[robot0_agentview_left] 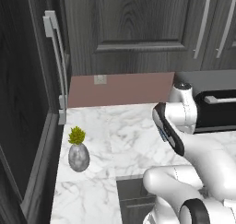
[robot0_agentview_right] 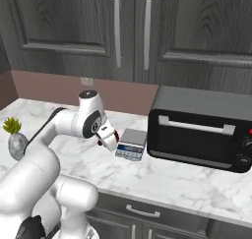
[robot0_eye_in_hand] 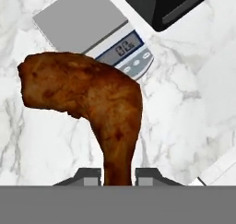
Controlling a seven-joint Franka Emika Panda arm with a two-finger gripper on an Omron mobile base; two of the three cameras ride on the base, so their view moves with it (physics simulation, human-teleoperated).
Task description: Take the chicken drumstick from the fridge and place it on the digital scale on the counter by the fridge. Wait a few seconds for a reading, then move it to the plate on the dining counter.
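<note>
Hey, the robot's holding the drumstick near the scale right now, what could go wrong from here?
The gripper pinches only the thin bone end of the chicken drumstick, so the heavy meaty end might swing or slip out. The digital scale is small and sits close beside the toaster oven, so the drop may land partly off the platform or nudge the scale.
</note>
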